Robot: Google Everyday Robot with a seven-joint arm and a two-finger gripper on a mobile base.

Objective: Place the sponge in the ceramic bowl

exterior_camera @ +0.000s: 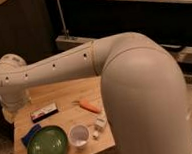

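1. The end effector [14,105] hangs over the far-left corner of the worktop [66,94], fingers apart and empty.
2. The sponge [30,135] lies at the left edge (outside the bowl, just beside its rim).
3. The ceramic bowl [47,145] sits at the near-left corner, with a white cup [79,135] just beside it.

Dim warm light, soft shadows — dark surroundings
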